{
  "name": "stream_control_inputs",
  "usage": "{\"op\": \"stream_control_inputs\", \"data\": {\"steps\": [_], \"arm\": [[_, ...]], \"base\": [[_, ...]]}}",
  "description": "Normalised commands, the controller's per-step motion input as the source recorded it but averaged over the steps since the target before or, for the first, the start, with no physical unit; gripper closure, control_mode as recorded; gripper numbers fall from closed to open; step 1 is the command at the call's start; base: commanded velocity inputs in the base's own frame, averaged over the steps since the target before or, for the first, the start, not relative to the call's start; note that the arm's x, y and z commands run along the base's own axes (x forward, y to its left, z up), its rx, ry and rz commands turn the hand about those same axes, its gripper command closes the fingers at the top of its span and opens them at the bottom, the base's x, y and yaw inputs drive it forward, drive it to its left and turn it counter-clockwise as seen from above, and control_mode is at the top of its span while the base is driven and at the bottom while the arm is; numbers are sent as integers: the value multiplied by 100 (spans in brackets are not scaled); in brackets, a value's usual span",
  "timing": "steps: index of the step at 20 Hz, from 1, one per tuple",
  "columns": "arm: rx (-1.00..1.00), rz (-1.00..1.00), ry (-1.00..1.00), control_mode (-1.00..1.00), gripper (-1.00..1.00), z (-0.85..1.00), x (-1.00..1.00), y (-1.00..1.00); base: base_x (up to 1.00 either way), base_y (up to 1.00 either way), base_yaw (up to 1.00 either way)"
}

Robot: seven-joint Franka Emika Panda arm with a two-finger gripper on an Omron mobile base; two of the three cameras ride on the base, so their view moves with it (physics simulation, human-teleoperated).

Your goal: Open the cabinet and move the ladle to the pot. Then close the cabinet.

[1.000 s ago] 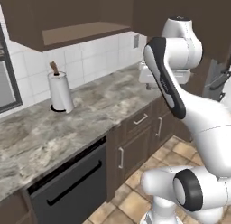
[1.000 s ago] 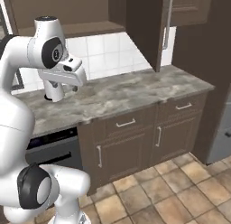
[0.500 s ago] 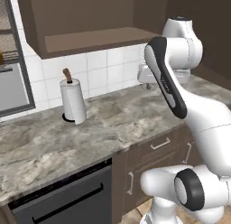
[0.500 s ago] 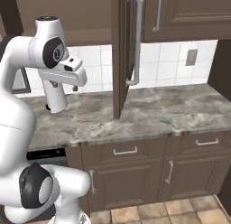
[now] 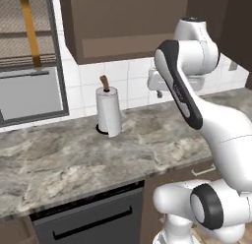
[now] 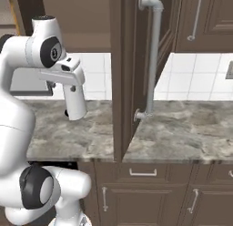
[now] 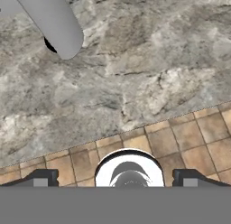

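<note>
Cabinet (image 6: 132, 61): door stands swung out toward the base, seen edge-on in the right base view, long silver bar handle (image 6: 154, 56) running down its face. In the left base view the cabinet body (image 5: 123, 21) hangs over the counter, plain brown interior visible through the open front. Ladle: can't locate it in any view.

Gripper (image 7: 115, 179): fingers spread wide, tips at the far left and right of the hand view, nothing between them. It hangs above the counter's front edge, looking down on grey marbled stone and tan floor tiles (image 7: 189, 137).

Counter (image 5: 74, 159): paper-towel roll (image 5: 109, 110) upright on a dark base near the tiled backsplash, brown tip on top; same roll shows at upper left of the hand view (image 7: 56, 22). Dishwasher (image 5: 88, 221) sits under the counter. Base cabinets with short handles (image 6: 150, 193) below the open door. Left of the wall cabinet, a mesh-fronted unit (image 5: 29, 56) with a yellow strip
</note>
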Motion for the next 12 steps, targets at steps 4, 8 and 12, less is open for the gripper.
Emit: {"op": "stream_control_inputs", "data": {"steps": [4, 8, 12], "arm": [[0, 0, 0, 100, -100, 0, 0, 0], [0, 0, 0, 100, -100, 0, 0, 0], [0, 0, 0, 100, -100, 0, 0, 0]], "base": [[30, -36, 11], [-54, -73, 9], [-53, -43, 13]]}}
